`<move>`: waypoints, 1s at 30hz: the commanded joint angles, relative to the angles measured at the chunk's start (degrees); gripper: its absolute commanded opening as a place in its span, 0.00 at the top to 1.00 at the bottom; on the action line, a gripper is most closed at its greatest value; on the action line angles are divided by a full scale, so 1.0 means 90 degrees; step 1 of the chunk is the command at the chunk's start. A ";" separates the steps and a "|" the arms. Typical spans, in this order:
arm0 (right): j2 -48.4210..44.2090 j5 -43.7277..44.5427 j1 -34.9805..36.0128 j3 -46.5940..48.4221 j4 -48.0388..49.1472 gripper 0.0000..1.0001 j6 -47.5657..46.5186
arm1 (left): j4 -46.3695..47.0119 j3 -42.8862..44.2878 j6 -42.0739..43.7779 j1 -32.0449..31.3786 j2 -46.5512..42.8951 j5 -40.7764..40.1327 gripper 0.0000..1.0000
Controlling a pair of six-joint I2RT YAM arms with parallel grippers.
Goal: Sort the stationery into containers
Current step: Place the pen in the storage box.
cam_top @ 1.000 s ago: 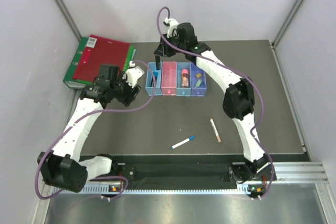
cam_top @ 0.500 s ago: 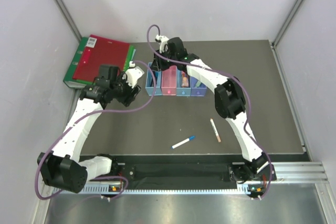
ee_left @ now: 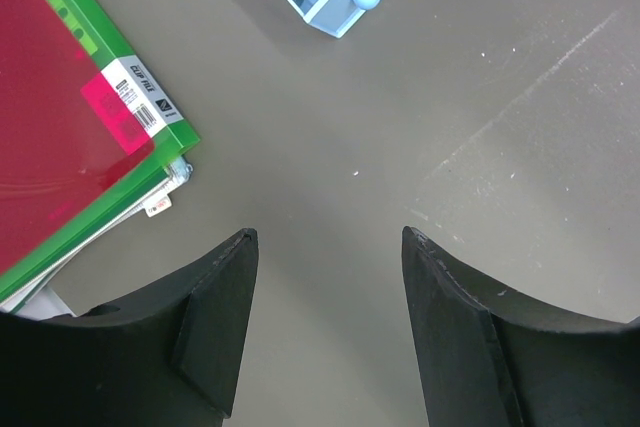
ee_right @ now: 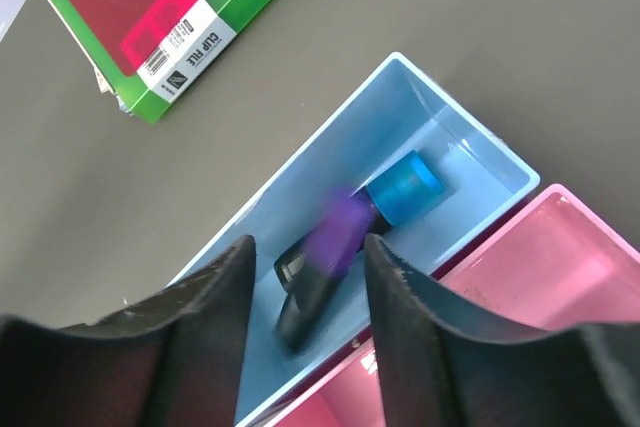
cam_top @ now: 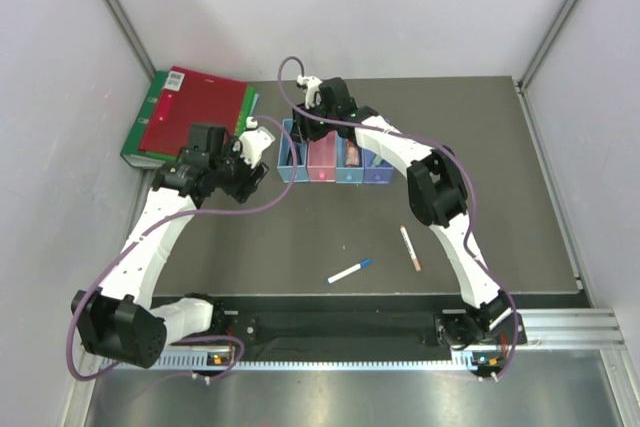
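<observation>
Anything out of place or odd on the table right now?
Two pens lie loose on the table, outside the bins: a white blue-capped pen and a thin pinkish pen. In the leftmost bin the purple marker is blurred. Nothing looks spilled.

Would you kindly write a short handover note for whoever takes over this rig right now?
Left gripper: open and empty, above bare table between the binders and the leftmost light blue bin.
Right gripper: open over that bin; the purple-black highlighter shows blurred between its fingers, within the bin's walls.
Done: the blue-black highlighter lies in that bin.
Left: the white blue-capped pen and the pinkish pen lie loose on the table. The right arm hides part of the other three bins, so check them.
</observation>
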 commanded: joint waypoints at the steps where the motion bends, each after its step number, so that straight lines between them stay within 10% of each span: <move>1: -0.0002 0.0119 0.0086 -0.0002 0.0139 0.48 -0.0175 | 0.0293 -0.0073 0.0102 0.0008 -0.0052 0.0053 0.36; 30: -0.2149 0.0109 0.0037 -0.0480 -0.0553 0.42 -0.1063 | 0.0411 0.0024 0.0131 0.0008 -0.0159 0.0549 0.36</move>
